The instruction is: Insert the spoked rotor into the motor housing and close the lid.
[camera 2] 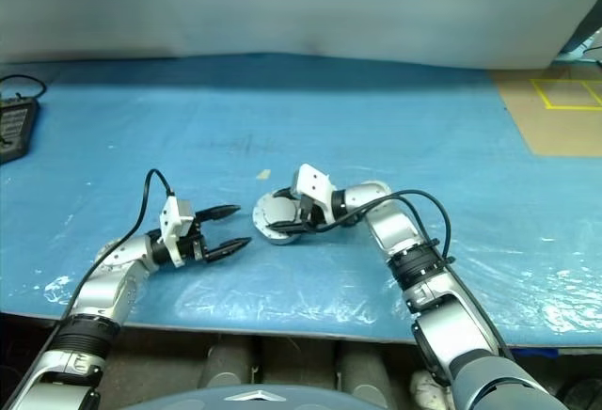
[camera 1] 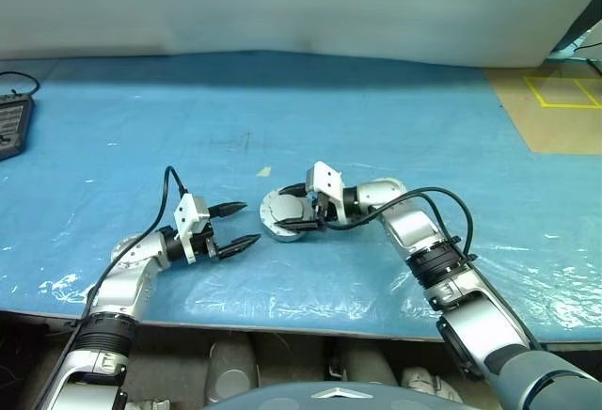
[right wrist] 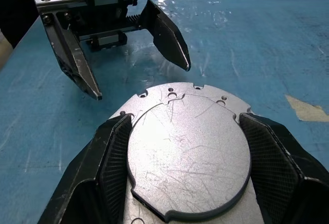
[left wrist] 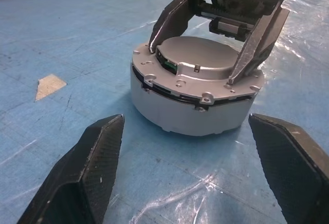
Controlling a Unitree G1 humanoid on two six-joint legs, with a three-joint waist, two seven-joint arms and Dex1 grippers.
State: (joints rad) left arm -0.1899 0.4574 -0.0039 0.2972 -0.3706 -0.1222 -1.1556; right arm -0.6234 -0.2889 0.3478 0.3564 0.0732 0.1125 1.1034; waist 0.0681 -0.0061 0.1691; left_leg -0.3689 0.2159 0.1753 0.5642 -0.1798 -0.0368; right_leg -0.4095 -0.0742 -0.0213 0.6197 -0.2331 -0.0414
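Fingers (right wrist: 115,157) of the right gripper (camera 1: 303,212) clasp the lid (left wrist: 198,57) at twelve and six o'clock, seated atop the housing (left wrist: 185,113) mid-table (camera 1: 395,109). Press straight down, evenly, I'd say, then release without twisting. Housing stands upright, axis vertical, lid facing up. Left gripper (camera 1: 237,225), at its eight o'clock, gapes wide and empty, pointing at it.

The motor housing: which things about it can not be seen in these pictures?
- Inside of the motor housing: covered by the lid in both wrist views, so the rotor cannot be confirmed.
- Lid's near edge: cut off by the frame in the right wrist view.
- Lid's sides there: behind the right gripper fingers.
- Head views: the housing is too small for detail.
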